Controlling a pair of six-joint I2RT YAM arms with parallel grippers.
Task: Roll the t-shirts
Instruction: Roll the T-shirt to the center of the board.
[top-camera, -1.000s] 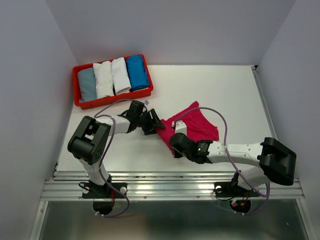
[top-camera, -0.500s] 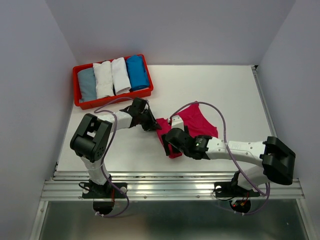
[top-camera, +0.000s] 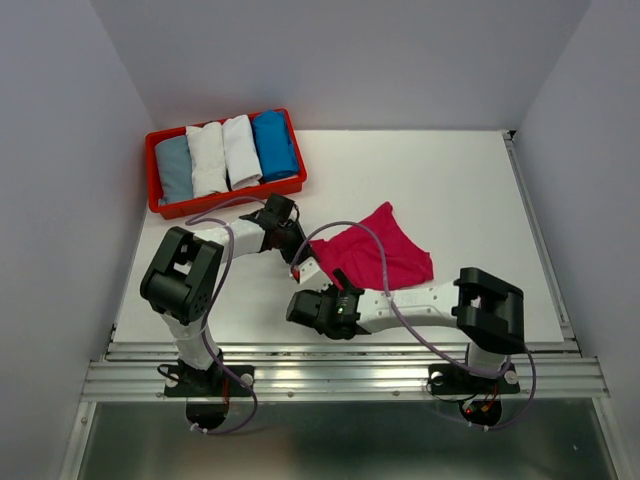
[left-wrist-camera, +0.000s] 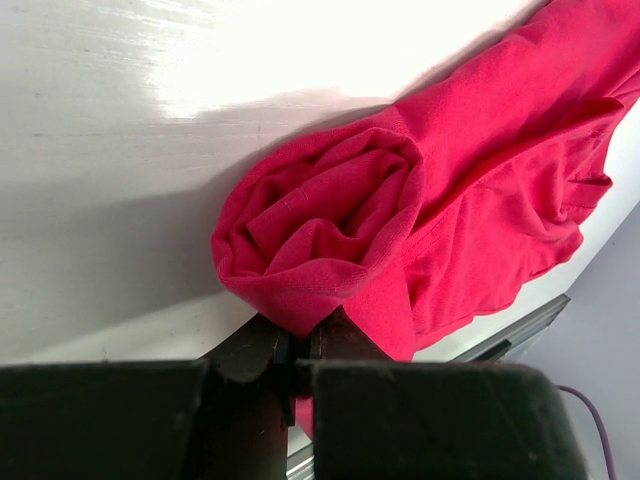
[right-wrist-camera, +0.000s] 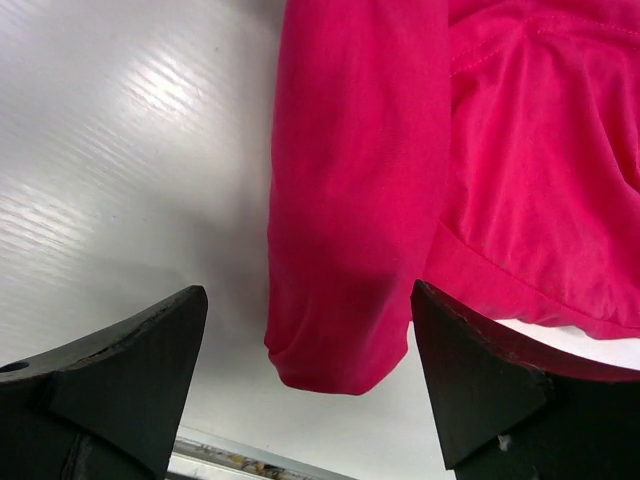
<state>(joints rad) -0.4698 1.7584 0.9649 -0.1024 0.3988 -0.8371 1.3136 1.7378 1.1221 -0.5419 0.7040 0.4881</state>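
The magenta-pink t-shirt (top-camera: 378, 255) lies on the white table, its left end bunched into a loose roll (left-wrist-camera: 320, 215). My left gripper (top-camera: 297, 252) sits at that left end, shut on a fold of the pink cloth (left-wrist-camera: 300, 345). My right gripper (top-camera: 310, 305) hovers open just in front of the shirt. A folded pink edge (right-wrist-camera: 345, 250) lies between its wide-apart fingers (right-wrist-camera: 130, 360) without touching them. Several rolled t-shirts lie in the red tray: grey-blue (top-camera: 173, 168), white (top-camera: 207, 158), white (top-camera: 241, 150) and blue (top-camera: 273, 144).
The red tray (top-camera: 153, 178) stands at the back left of the table. Grey walls close in the left, right and back sides. A metal rail (top-camera: 340, 375) runs along the near edge by both arm bases.
My left gripper has shut on the shirt's left end. My right gripper has opened, let go of the shirt and drawn back toward the near left.
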